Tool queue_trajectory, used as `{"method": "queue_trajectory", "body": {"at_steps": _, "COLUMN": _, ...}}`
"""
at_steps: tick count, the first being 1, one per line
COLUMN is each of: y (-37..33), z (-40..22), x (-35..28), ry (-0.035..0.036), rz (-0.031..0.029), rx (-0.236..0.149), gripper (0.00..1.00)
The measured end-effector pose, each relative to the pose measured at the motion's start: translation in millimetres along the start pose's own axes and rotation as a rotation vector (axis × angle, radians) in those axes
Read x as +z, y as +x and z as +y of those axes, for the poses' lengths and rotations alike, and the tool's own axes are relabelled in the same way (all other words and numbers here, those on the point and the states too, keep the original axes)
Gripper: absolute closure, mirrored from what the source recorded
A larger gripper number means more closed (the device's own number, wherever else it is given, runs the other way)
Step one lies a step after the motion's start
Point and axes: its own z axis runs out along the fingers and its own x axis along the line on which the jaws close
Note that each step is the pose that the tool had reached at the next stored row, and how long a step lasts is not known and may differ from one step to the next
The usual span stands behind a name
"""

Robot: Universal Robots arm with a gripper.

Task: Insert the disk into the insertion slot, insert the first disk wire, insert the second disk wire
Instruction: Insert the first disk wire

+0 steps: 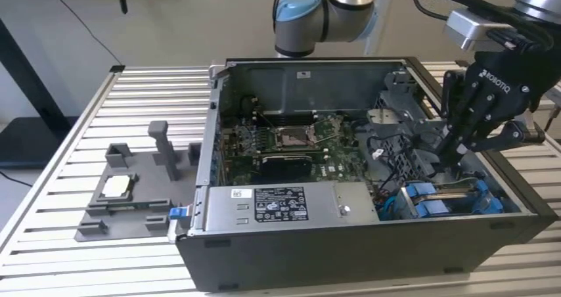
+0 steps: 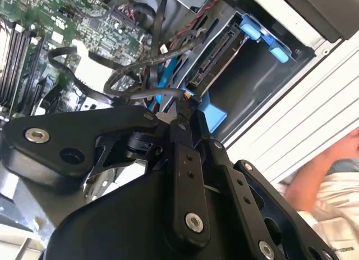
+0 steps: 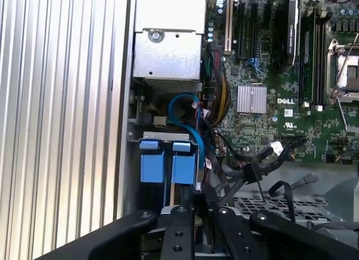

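Note:
The disk [image 2: 216, 52] sits in the insertion slot [image 2: 263, 86] at the case corner nearest the exterior view's right. Its connector edge faces into the case. The blue carrier tabs [image 1: 451, 202] [image 3: 168, 162] stand at the slot's mouth. My gripper [image 1: 448, 158] [image 2: 180, 106] [image 3: 195, 201] reaches down into the case just beside the disk. Its fingers are pressed together on the end of a disk wire [image 2: 188, 94], a small plug close to the disk's connector edge. A blue cable [image 3: 188, 111] loops next to the tabs, and black cables [image 2: 95, 75] lie under the fingers.
The open black case [image 1: 351, 251] holds the green motherboard [image 1: 290, 142] and a labelled grey power supply [image 1: 280, 205]. A grey fixture [image 1: 131, 192] stands on the slatted table [image 1: 52, 205] at the exterior view's left. A person's arm [image 2: 331, 165] is beyond the case wall.

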Motion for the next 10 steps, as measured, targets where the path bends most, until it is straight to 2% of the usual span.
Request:
{"method": "queue_trajectory", "body": {"at_steps": 5, "y": 2.0, "z": -6.9, "x": 0.3, "ry": -0.0419, "rz": 0.0016, "rx": -0.001, "gripper": 0.81}}
{"method": "queue_trajectory", "body": {"at_steps": 6, "y": 2.3, "z": -8.4, "x": 0.5, "ry": -0.0453, "rz": 0.0017, "rx": -0.001, "gripper": 0.81}}
{"method": "queue_trajectory", "body": {"at_steps": 10, "y": 3.9, "z": -12.0, "x": 1.9, "ry": -0.0457, "rz": 0.0015, "rx": -0.001, "gripper": 0.81}}
